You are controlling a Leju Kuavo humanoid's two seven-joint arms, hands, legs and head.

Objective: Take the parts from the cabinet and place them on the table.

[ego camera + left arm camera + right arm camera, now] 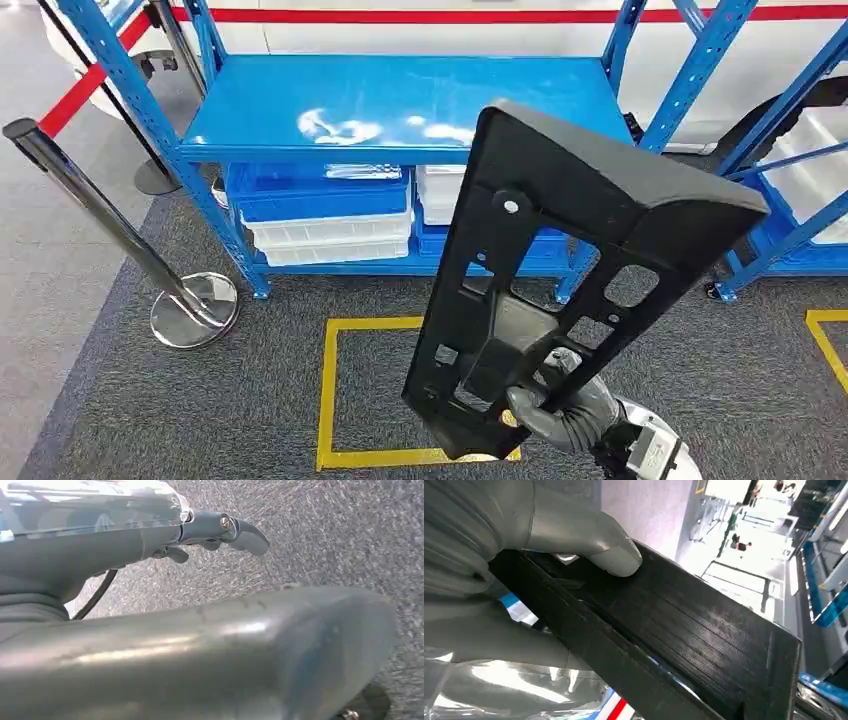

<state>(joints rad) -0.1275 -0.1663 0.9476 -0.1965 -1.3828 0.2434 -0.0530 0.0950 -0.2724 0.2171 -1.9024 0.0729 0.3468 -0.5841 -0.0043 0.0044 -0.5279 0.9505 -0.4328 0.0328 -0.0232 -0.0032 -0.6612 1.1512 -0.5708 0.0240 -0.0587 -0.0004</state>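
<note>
Gripping a long black plastic part [560, 270] near its lower end, the robot's right hand [560, 405] held it upright and tilted in front of the camera, above grey carpet marked with a yellow taped square [345, 400]. In the right wrist view the grey thumb [589, 542] pressed on the ribbed black face of the part [684, 630], so the hold looked firm. The left hand [220, 532] hung over the carpet with nothing in it, its fingers loosely curled rather than spread; whether they were fully closed could not be told. Ahead stood a blue shelf rack [400, 100] whose top board looked bare apart from glare, with blue and white bins [320, 210] stacked on the level below it. Judged from this, the picking half of the job seemed done for this part: it was out of storage and in the hand. The placing half remained, since the part rested on no surface. No table was visible, unless the bare blue board was meant to serve as one. Whether more parts waited in the cabinet could not be told.
</note>
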